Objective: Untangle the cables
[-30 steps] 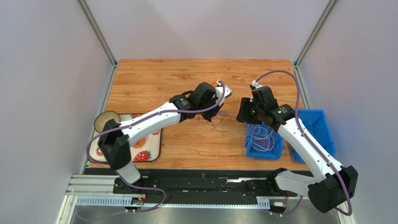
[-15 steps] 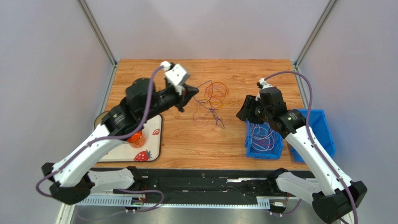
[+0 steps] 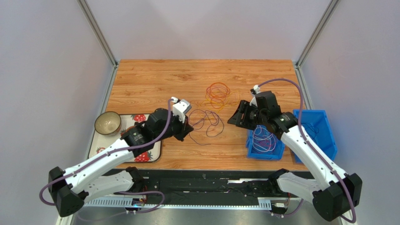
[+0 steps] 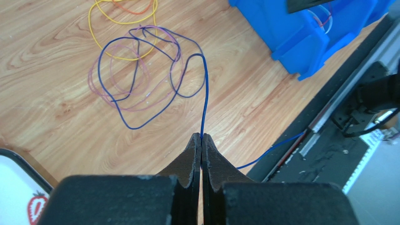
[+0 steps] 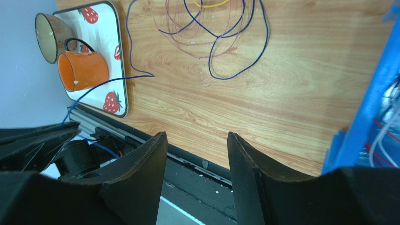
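Wood surface (image 3: 141, 79) has your cables (image 3: 217, 90) heaped near the blue bin (image 3: 263, 156). Your left hand (image 4: 202, 137) is clamped on the dark blue cable (image 4: 206, 93), right hand (image 5: 196, 137) open, empty. Next, I'd guess: draw that strand clear, slowly.

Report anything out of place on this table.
The thin dark-blue cable pinched in the shut left gripper trails its loose end over the wooden table, where it might snag. Nothing else stands out.

An orange mug (image 5: 83, 70) beside a bowl (image 3: 107, 123) on the strawberry tray (image 5: 109, 42) (blue bins (image 3: 324, 131) opposite).
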